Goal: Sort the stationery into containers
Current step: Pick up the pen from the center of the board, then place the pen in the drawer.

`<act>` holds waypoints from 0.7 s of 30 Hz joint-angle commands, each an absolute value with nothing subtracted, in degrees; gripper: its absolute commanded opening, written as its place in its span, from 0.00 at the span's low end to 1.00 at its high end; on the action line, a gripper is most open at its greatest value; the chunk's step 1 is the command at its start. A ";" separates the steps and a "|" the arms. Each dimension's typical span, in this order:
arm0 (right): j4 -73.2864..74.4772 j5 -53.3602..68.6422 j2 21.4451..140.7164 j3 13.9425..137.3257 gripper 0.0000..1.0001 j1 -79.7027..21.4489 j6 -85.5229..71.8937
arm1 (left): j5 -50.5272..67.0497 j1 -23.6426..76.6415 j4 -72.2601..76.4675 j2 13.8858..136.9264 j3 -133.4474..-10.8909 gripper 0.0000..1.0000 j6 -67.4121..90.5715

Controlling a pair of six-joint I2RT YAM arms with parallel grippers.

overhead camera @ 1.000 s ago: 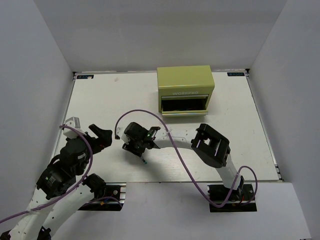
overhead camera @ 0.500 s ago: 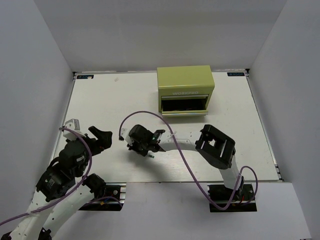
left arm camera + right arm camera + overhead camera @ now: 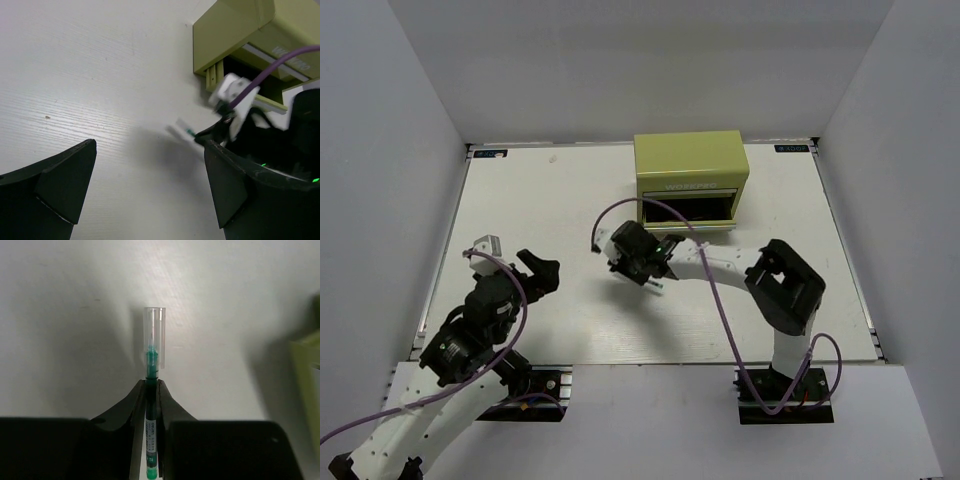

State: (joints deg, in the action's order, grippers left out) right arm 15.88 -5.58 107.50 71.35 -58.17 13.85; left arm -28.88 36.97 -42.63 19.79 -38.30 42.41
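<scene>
My right gripper (image 3: 653, 274) is shut on a green-tipped pen (image 3: 152, 360) with a clear cap and holds it above the table, near the front left of the olive-green box (image 3: 690, 165). The right wrist view shows the pen gripped between the fingers (image 3: 137, 397), its capped tip sticking out past them. The box's lower drawer (image 3: 688, 211) stands open and dark inside. My left gripper (image 3: 546, 272) is open and empty over the table's left half. In the left wrist view the pen's tip (image 3: 186, 131) and the box (image 3: 235, 30) show beyond the gripper (image 3: 150, 192).
The white table (image 3: 550, 200) is walled by white panels on three sides. A purple cable (image 3: 715, 300) loops along my right arm. The box's edge (image 3: 307, 385) shows at the right of the right wrist view.
My right gripper has carried the pen to the right and farther back, toward the box's open drawer. My left arm has shifted a little to the right.
</scene>
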 commanded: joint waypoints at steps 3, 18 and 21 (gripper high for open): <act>15.74 -8.00 98.02 71.54 0.00 -51.60 21.16 | -25.67 37.18 -32.62 24.60 -34.19 0.99 41.84; 2.90 -1.94 86.48 62.67 0.00 -38.15 46.74 | -21.01 36.65 -20.40 32.78 -29.97 0.99 41.31; 2.20 2.00 87.36 63.37 0.00 -34.90 50.00 | -20.39 36.65 -20.39 34.10 -29.97 0.99 41.84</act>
